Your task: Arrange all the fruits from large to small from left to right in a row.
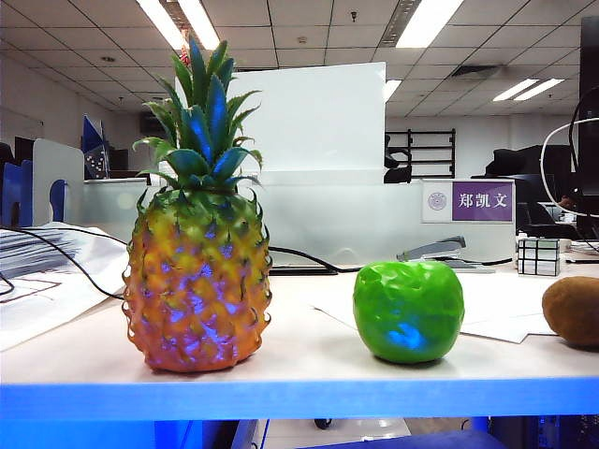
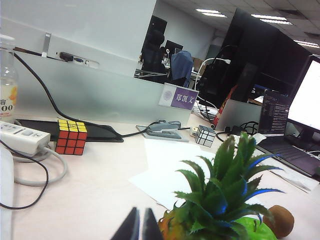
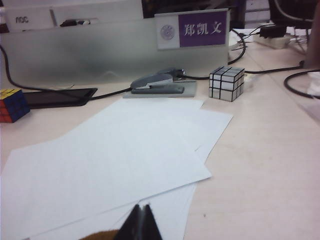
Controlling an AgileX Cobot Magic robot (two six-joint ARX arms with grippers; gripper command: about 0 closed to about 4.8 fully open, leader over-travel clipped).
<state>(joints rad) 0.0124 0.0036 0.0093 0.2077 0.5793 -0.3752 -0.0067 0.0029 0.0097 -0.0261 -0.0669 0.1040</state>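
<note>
A pineapple (image 1: pixel 197 281) is standing at the left of the table (image 1: pixel 299 369), an apple (image 1: pixel 408 311) is sitting beside it, and a kiwi (image 1: pixel 572 311) is lying at the right edge.

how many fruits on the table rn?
3, in a row in the exterior view: pineapple at left, green apple right of centre, brown kiwi cut off by the right edge. No others show; some could sit outside the frames.
</note>
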